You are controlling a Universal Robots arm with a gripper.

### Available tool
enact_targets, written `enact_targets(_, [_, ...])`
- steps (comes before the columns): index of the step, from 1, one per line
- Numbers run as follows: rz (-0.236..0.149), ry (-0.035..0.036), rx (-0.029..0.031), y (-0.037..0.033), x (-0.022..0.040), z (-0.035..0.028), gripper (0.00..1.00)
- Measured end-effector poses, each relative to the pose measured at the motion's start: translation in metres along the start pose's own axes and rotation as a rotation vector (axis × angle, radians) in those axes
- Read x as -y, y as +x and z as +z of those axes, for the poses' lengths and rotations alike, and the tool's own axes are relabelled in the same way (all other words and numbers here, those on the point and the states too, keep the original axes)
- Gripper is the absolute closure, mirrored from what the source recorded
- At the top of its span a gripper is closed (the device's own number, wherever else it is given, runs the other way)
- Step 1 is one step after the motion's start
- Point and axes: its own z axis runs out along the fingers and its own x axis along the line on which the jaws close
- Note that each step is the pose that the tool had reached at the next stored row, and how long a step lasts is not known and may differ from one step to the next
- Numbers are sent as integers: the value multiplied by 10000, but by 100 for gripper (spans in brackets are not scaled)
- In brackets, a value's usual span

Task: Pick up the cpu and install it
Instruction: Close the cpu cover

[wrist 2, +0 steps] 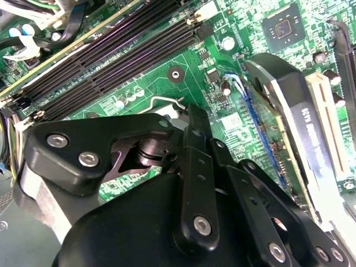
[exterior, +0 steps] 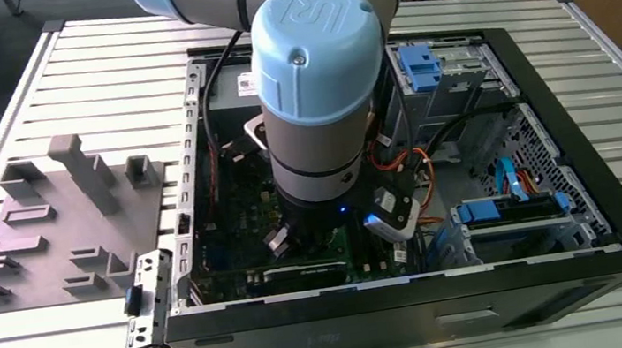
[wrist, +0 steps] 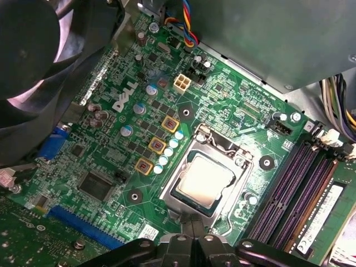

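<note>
Grey moulded fixture tray (exterior: 62, 227) sits on the slatted metal desk (exterior: 108, 65) at the exterior view's left, well apart from the arm. Just beside it, open black computer case (exterior: 601, 218) lies on its side, green motherboard (exterior: 238, 214) inside. Arm (exterior: 319, 93), grey with pale blue caps, reaches straight down into the middle of the case, hiding most of the board there. Past the arm toward the exterior view's right: orange and black cables (exterior: 422, 160), blue drive brackets (exterior: 422, 67), metal drive cage (exterior: 528, 201).

First wrist view: black fan (wrist: 33, 61) at one corner, motherboard (wrist: 111, 144) across the frame, metal socket frame (wrist: 214, 161) near the middle. cpu (wrist: 203, 181), pale silver-grey top, lies flat inside the socket frame, seated in the socket, nothing gripping it. Black tool (wrist: 192, 247) sits at the frame edge just beside the socket, links close together; tips are hidden, so cannot tell how far open it is, no contact with the cpu visible. Dark memory slots (wrist: 297, 183) run beside the socket, one stick (wrist: 325, 217) fitted.

Second wrist view: black tool linkage (wrist 2: 194, 183) fills the foreground over the board, tips out of sight, nothing seen held. Memory slots (wrist 2: 111, 61) run behind it, thin wire socket lever (wrist 2: 164, 100) just past the linkage, expansion card (wrist 2: 295, 122) on edge at the side
</note>
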Motion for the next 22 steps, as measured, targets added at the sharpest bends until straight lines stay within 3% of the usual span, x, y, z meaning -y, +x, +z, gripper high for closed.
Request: enact_targets(22, [2,-52,29,-51,-45,-64,89])
